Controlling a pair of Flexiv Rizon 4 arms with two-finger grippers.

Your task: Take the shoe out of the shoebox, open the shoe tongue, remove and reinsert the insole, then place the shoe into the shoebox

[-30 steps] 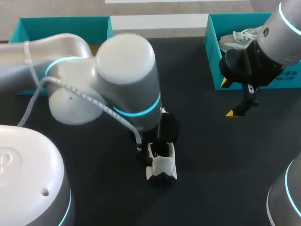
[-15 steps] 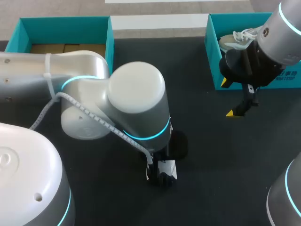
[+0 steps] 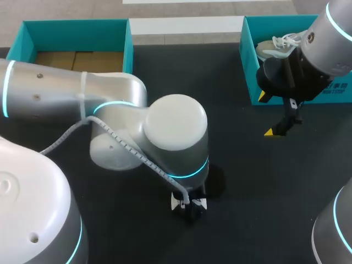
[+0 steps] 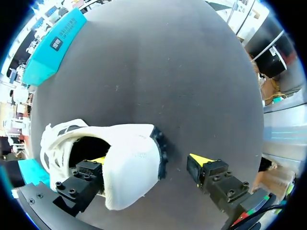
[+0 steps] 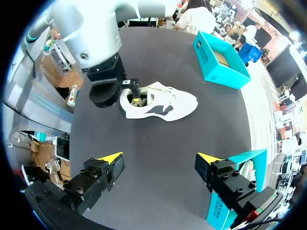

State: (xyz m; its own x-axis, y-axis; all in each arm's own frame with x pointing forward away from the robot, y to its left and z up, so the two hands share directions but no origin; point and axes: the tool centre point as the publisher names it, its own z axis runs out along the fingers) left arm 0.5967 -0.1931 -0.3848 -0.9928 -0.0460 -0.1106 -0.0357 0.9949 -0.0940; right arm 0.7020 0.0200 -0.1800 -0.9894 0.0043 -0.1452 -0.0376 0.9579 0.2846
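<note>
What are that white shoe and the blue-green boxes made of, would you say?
The shoe looks like soft matt white fabric or mesh: woven texture shows around its opening. The left box and right box seem cardboard: thin flat teal walls, plain brown floor in the left one.

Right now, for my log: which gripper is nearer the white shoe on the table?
Left. The left gripper straddles the shoe at its heel; the right gripper hangs apart, beside the shoebox.

The black table (image 3: 242,165) has a matte top, faintly flecked with pale specks, under soft light.
</note>
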